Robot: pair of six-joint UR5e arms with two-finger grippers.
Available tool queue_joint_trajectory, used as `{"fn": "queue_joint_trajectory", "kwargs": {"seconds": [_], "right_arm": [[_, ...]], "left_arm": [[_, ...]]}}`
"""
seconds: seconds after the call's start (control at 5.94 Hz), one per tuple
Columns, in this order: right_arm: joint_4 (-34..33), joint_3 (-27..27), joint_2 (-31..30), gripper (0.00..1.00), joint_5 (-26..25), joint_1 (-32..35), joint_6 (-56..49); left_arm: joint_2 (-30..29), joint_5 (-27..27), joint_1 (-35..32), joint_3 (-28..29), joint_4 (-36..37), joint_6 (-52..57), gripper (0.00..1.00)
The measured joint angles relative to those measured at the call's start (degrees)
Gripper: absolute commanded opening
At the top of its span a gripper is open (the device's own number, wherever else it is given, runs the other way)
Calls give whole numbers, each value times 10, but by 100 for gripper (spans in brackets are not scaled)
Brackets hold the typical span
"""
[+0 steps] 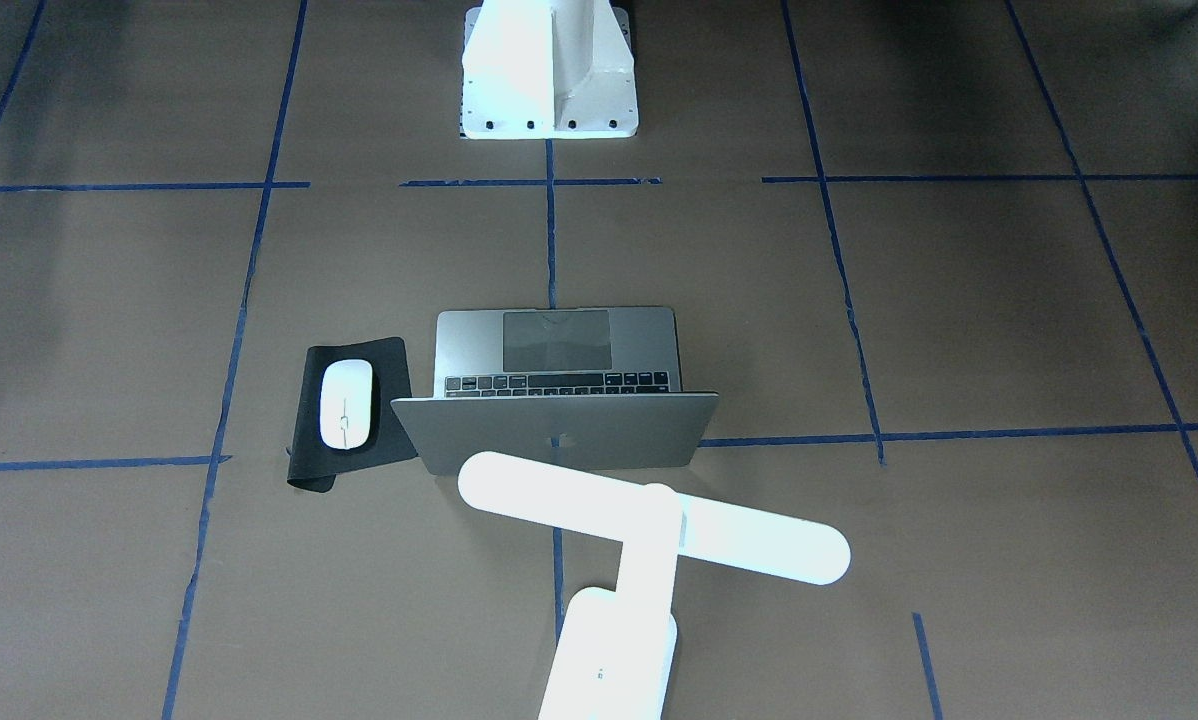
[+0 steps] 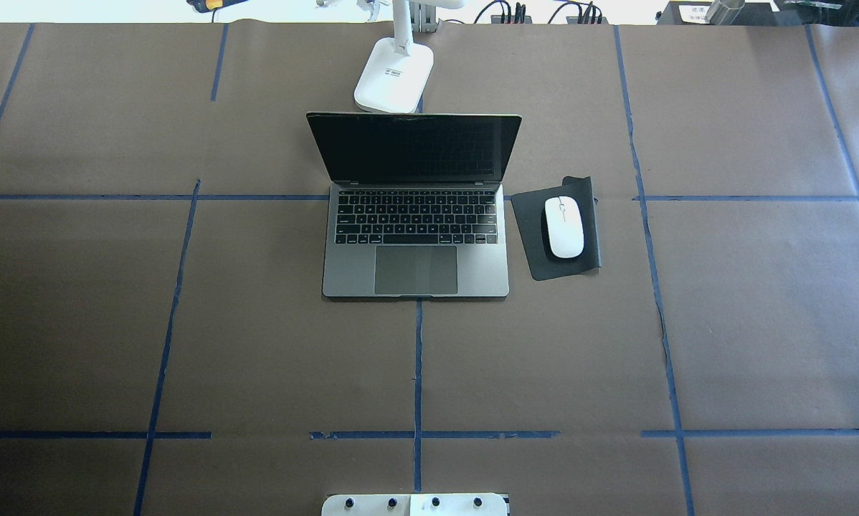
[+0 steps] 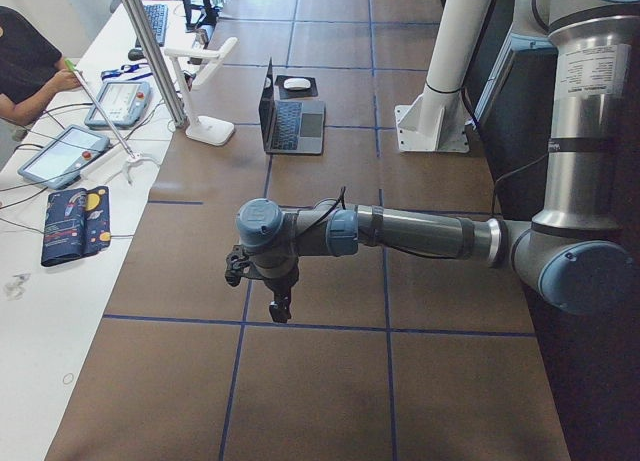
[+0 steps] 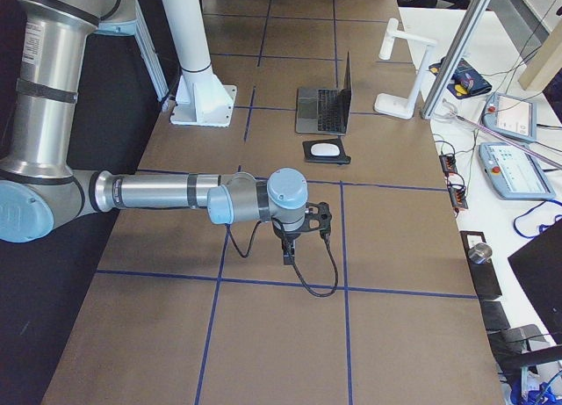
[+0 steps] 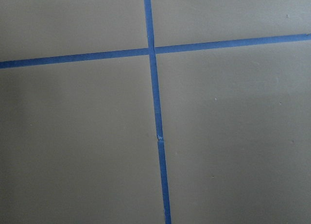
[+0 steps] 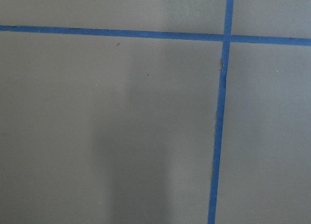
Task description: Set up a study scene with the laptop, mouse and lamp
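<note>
The silver-grey laptop (image 2: 415, 269) stands open in the middle of the table, with its dark screen toward the robot. The white mouse (image 2: 563, 226) lies on a black mat (image 2: 526, 215) just right of the laptop in the overhead view. Behind the lid stands the white lamp (image 1: 649, 520), its base (image 2: 394, 82) at the far edge and its bar head across the lid. My left gripper (image 3: 278, 306) and right gripper (image 4: 288, 251) hang over bare table far from these things. Each shows only in a side view, so I cannot tell whether it is open or shut.
The white bolted pedestal (image 1: 549, 70) stands on the robot's side of the table. Blue tape lines cross the brown surface; both wrist views show only these. A person (image 3: 25, 66) sits at a side bench with control tablets (image 4: 505, 115) and cables.
</note>
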Motion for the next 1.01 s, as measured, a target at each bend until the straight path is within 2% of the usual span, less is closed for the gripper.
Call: {"fn": "queue_joint_trajectory", "kwargs": {"seconds": [0.51, 1.01], "right_arm": [[-37, 2, 21, 100, 2, 2, -1], [-44, -4, 29, 100, 3, 7, 1]], "left_arm": [[10, 2, -1, 4, -2, 0, 100], [19, 2, -1, -5, -5, -1, 100]]}}
